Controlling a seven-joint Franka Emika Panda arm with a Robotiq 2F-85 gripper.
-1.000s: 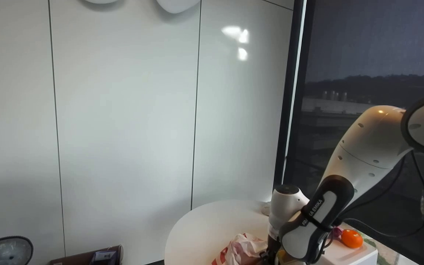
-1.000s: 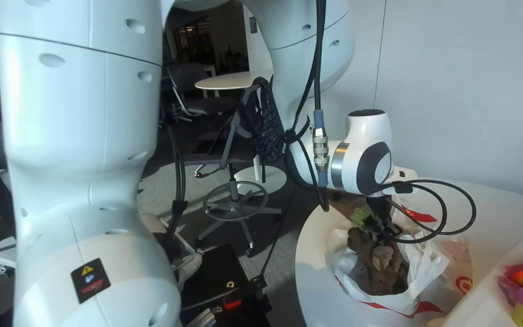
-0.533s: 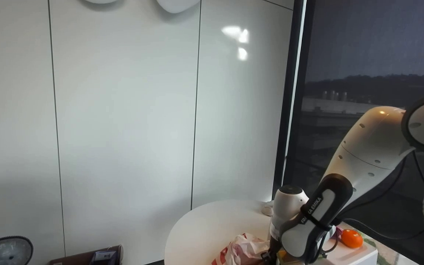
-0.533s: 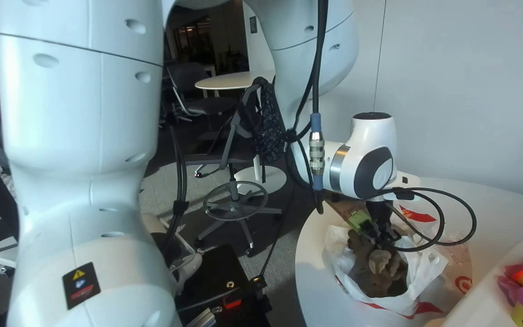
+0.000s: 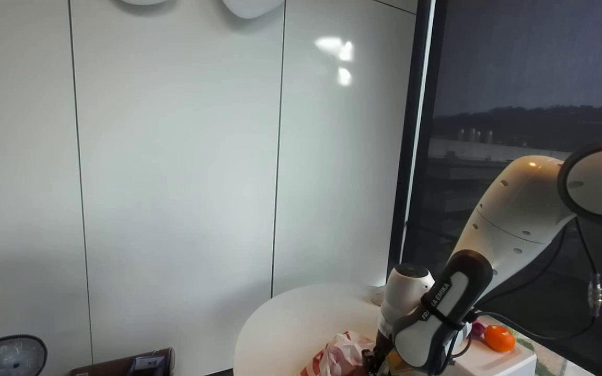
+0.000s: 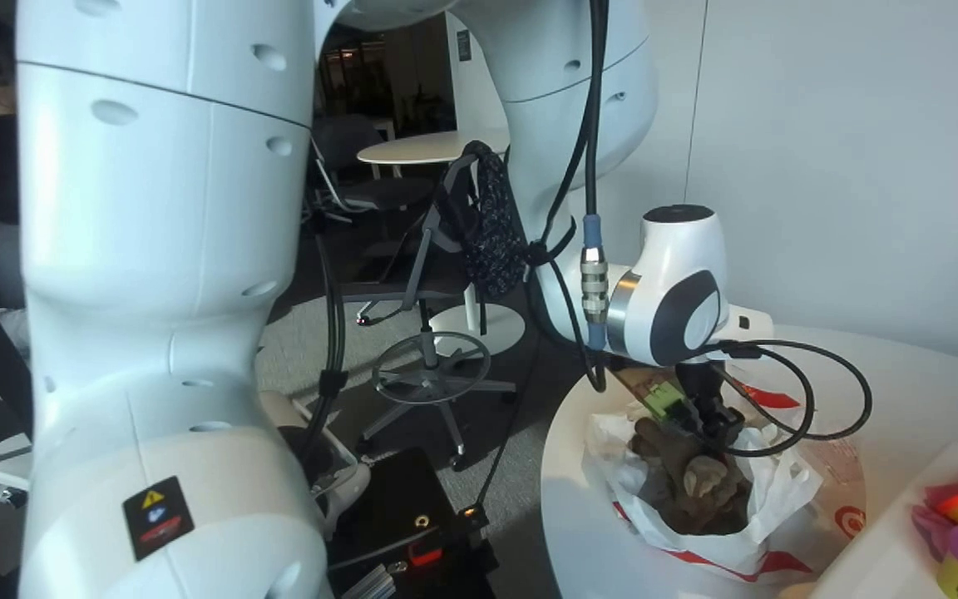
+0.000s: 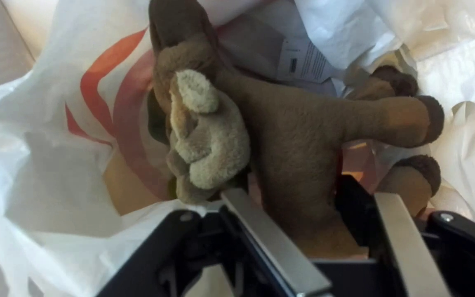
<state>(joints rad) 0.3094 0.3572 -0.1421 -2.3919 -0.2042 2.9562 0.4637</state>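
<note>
Bearing "EMIKA" lettering (image 5: pixel 440 296), the arm (image 5: pixel 514 211) holds parted jaws over a plush toy (image 7: pixel 295 123).

On the robot arm (image 5: pixel 510 214) we read "FRANKA EMIKA", with a dark strap (image 5: pixel 441 315) over part of the first word. Elsewhere on the arm we find a black sticker (image 6: pixel 158 517) showing a yellow warning triangle, a blue symbol and a red mark. The plastic bag (image 7: pixel 56 185) carries red, ring-shaped printing (image 7: pixel 132 115); a white label (image 7: pixel 302 60) inside it bears print too small for us to read.
</note>
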